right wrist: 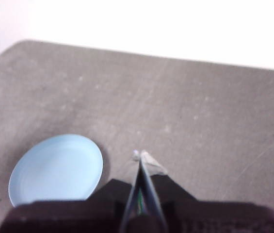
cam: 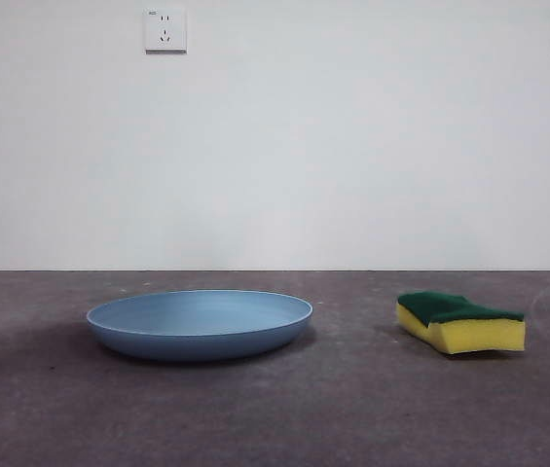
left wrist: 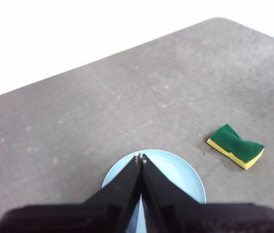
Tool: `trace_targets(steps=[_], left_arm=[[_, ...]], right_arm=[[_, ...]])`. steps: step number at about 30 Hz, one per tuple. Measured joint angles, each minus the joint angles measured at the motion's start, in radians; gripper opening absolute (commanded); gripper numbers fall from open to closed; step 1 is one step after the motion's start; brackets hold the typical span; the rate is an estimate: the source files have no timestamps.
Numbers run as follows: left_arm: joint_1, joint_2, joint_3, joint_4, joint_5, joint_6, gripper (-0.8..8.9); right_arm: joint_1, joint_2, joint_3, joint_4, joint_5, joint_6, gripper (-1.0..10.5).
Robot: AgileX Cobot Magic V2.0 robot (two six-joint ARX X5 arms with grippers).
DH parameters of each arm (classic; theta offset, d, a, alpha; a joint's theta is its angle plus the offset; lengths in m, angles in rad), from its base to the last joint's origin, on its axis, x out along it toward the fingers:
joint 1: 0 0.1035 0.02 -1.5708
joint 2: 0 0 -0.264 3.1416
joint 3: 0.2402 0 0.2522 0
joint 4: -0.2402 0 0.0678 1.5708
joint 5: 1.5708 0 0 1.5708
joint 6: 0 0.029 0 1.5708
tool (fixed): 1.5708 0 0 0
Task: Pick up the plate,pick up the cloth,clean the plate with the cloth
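Nothing done yet. Plate [cam: 200, 323] flat on table [cam: 275, 418], sponge [cam: 460, 322] well apart beside it, green scour side up, both untouched. Left gripper [left wrist: 140, 158] hangs high above plate, jaws pressed together, empty. Right gripper [right wrist: 139, 155] also high, w/ plate off to one side, jaws together, empty; sponge not clear in that view. Left to do: grab plate, grab sponge, wipe. Surface: grey-brown, mottled, matte. Room: plain white wall, two wall sockets [cam: 165, 29].

No legible text or labels.
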Motion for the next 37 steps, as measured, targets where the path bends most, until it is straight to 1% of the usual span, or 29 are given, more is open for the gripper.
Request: trace_targets(steps=[3, 6, 8, 11, 16, 23, 32, 34, 37], left_arm=[[0.0, -0.106, -0.157, 0.089, 0.0, 0.002, -0.09], [0.0, -0.223, -0.314, 0.166, 0.0, -0.026, -0.09], [0.0, -0.305, -0.408, 0.201, 0.0, -0.054, -0.09], [0.0, -0.403, -0.489, 0.216, 0.0, -0.085, -0.09], [0.0, -0.468, -0.488, 0.227, 0.0, -0.111, -0.01], [0.0, -0.441, -0.488, 0.193, -0.003, -0.118, -0.01], [0.0, -0.409, -0.488, 0.189, -0.003, -0.119, -0.01], [0.0, -0.405, -0.488, 0.189, -0.004, -0.114, -0.01], [0.006, -0.421, -0.488, 0.185, -0.007, -0.067, -0.01]], right_arm=[[0.0, -0.101, -0.093, 0.046, 0.005, 0.008, -0.1], [0.0, -0.205, -0.193, 0.063, 0.052, 0.012, -0.1], [0.0, -0.275, -0.259, 0.069, 0.082, 0.014, -0.1], [0.0, -0.343, -0.325, 0.062, 0.091, 0.017, -0.1], [0.0, -0.348, -0.332, 0.031, 0.106, 0.036, 0.0], [0.0, -0.346, -0.332, 0.024, 0.107, 0.04, 0.0], [0.0, -0.346, -0.332, 0.024, 0.106, 0.041, 0.0], [0.0, -0.346, -0.332, 0.024, 0.106, 0.041, 0.0], [0.0, -0.346, -0.332, 0.024, 0.106, 0.041, 0.0]])
